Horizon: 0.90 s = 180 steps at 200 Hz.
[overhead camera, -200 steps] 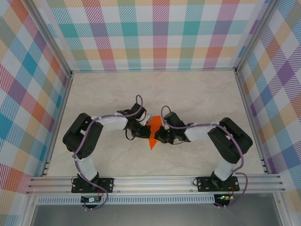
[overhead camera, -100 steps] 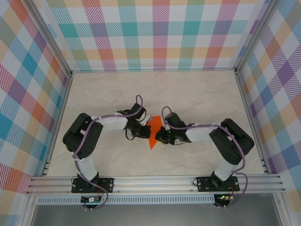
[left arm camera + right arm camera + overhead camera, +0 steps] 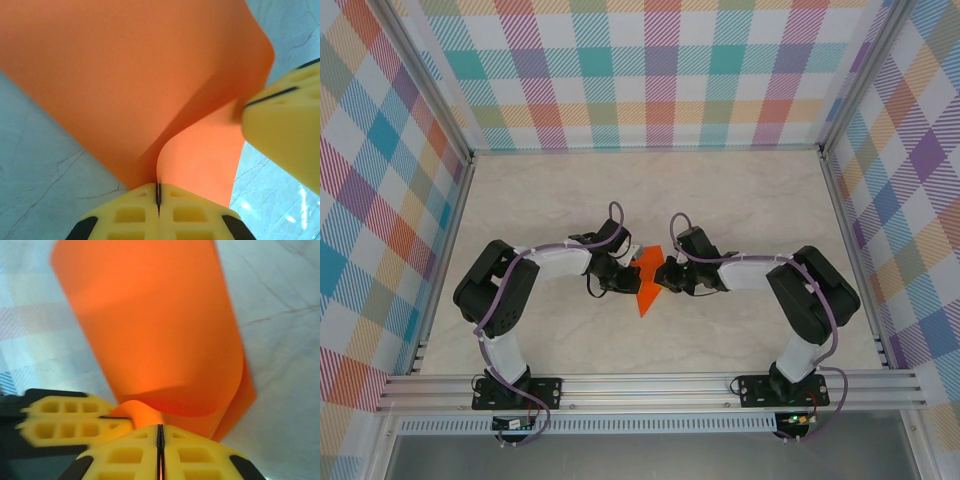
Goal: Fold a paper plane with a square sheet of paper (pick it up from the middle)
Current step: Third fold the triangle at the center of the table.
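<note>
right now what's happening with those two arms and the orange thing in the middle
Both arms meet over the middle of the table, each pinching the paper plane. The left gripper is shut on it from one side and the right gripper from the other. The orange paper bows between them rather than lying flat, with its pointed end toward the arm bases.

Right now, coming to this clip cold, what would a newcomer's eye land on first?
The bright orange paper plane stands out at the middle of the pale marble table, between the two arms. The left gripper and the right gripper are both shut on it from opposite sides, and the sheet bows into a curl between them. Loud plaid walls ring the workspace.
</note>
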{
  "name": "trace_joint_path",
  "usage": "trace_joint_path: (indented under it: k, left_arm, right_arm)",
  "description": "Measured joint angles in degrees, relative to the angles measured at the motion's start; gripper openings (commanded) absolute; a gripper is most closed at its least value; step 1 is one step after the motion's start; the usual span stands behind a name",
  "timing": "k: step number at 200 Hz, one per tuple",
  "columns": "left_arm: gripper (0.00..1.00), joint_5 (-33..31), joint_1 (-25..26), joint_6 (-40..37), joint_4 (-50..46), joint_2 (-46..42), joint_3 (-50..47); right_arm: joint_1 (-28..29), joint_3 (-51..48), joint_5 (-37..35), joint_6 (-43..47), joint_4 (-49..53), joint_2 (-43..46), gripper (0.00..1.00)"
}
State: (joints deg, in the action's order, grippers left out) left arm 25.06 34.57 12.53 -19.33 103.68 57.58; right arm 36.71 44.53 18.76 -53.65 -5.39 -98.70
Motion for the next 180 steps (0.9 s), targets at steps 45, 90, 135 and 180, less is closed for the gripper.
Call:
trace_joint_path:
  k: [45, 90, 135, 180]
  left_arm:
    - [0.04, 0.0, 0.0, 0.0, 0.0, 0.0, 0.0]
    - [0.04, 0.0, 0.0, 0.0, 0.0, 0.0, 0.0]
    - [0.04, 0.0, 0.0, 0.0, 0.0, 0.0, 0.0]
    - [0.04, 0.0, 0.0, 0.0, 0.0, 0.0, 0.0]
  right_arm:
    - [-0.2, 0.4, -0.3, 0.6, 0.9, -1.4, 0.11]
    - [-1.0, 1.0, -0.2, 1.3, 3.5, 1.0, 0.12]
    - [-3.7, 2.3, 1.0, 2.3, 3.2, 2.3, 0.11]
    - [-4.2, 3.3, 0.9, 2.8, 3.1, -1.4, 0.11]
